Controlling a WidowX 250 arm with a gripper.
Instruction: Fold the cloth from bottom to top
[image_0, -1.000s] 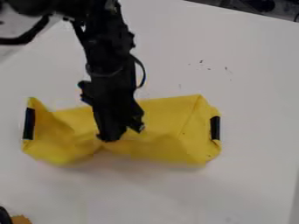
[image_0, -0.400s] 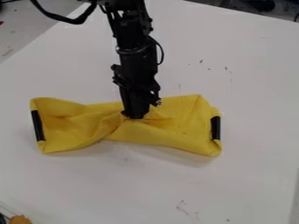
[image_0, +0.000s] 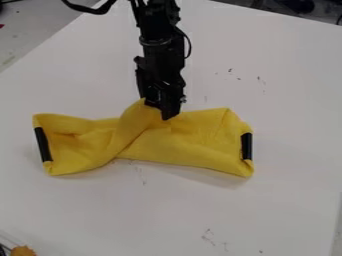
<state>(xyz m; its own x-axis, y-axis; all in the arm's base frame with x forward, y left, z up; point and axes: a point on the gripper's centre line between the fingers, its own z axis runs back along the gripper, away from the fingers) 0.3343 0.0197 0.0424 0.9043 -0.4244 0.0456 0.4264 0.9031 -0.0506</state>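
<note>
Arm (image_0: 160, 37) cut off by top edge

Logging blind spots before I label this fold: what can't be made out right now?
All camera view:
- Cloth patch behind the gripper: hidden by the gripper.
- How the layers lie inside the fold: hidden by the top layer.
- Orange-brown thing, lower left: cut off by the bottom edge, can't identify.
- Dark specks on the white tabletop: too small to tell dirt from scratches.
</note>
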